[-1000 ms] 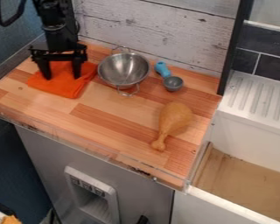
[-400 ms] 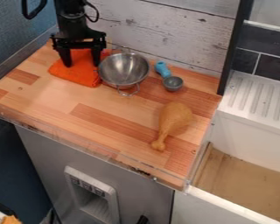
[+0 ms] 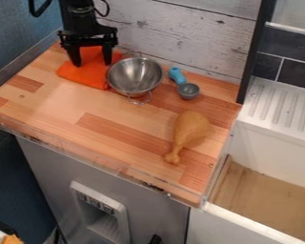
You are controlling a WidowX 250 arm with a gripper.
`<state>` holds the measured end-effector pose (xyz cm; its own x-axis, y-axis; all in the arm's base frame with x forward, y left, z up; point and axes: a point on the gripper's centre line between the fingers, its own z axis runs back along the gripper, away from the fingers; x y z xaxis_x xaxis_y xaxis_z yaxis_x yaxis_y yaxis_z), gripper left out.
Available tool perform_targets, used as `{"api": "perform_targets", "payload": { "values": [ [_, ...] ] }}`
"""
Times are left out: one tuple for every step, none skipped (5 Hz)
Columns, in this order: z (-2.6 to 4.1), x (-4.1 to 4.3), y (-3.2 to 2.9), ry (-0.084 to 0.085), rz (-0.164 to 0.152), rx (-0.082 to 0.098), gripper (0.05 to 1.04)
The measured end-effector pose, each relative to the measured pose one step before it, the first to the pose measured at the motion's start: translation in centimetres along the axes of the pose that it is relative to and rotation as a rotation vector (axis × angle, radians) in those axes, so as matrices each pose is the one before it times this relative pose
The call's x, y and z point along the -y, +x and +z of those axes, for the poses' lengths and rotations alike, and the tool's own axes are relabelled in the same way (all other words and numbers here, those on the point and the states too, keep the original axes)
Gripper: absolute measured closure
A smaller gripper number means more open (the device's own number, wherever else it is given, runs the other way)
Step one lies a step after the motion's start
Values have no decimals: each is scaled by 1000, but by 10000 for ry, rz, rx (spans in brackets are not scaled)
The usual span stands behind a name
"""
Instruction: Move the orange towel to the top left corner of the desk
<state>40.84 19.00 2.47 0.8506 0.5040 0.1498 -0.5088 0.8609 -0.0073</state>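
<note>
One wooden worktop [image 3: 59, 112] lies before you, and over its far left part hangs your black gripper [image 3: 92, 64], its jaws spread well apart and down at the towel. That orange towel [image 3: 86, 76] lies there low and flat, plain and vivid, its near edge fairly straight, slanting down toward the right. Just beside its right side you have the metal bowl [image 3: 135, 76], then the brown drumstick [image 3: 190, 129] near right.

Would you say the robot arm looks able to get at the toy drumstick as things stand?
Probably yes: the toy drumstick lies uncovered on the wooden counter. The gripper is at the orange towel, and the metal bowl sits roughly in between, so it would likely need to pass above.
</note>
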Motion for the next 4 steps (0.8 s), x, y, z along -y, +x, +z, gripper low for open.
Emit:
{"api": "perform_targets", "payload": {
  "values": [
    [270, 338, -445, -192, -67, -96, 83],
    [3352, 532, 96, -427, 2, 429, 83],
    [2344, -165, -385, 106, 99, 116, 83],
    [1989, -937, -770, 577, 189, 124, 83]
  ]
}}
